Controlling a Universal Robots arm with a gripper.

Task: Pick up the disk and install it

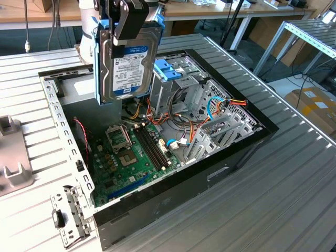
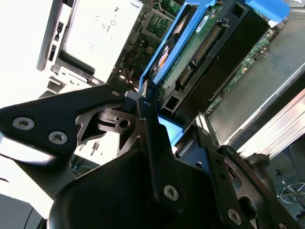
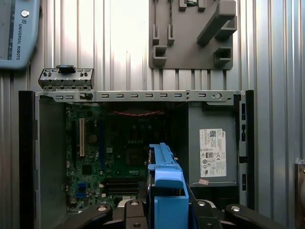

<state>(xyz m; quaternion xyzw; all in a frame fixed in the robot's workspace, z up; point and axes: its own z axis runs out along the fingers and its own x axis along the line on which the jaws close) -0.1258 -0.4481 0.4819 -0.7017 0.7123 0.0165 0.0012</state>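
The disk point(image 1: 126, 63), a silver-grey hard drive in a bright blue carrier, hangs upright above the rear part of the open computer case point(image 1: 247, 144). My gripper point(image 1: 124, 38) is shut on its upper end, one black finger lying across the labelled face. In the second wrist view the disk point(image 2: 200, 52) shows its green circuit side, clamped between the black fingers point(image 2: 145, 112) of the gripper point(image 2: 171, 119). In the first wrist view the disk point(image 3: 164, 191) is seen edge-on in the gripper point(image 3: 166, 212), over the motherboard point(image 3: 124, 152).
Inside the case are a motherboard point(image 1: 131, 157), a metal drive cage point(image 1: 184, 86) with a blue latch piece point(image 1: 168, 68), bundled cables point(image 1: 220, 105) and a grey power supply point(image 3: 212, 152). A grey fixture point(image 1: 13, 157) and a metal bracket point(image 1: 68, 215) lie on the ribbed table.
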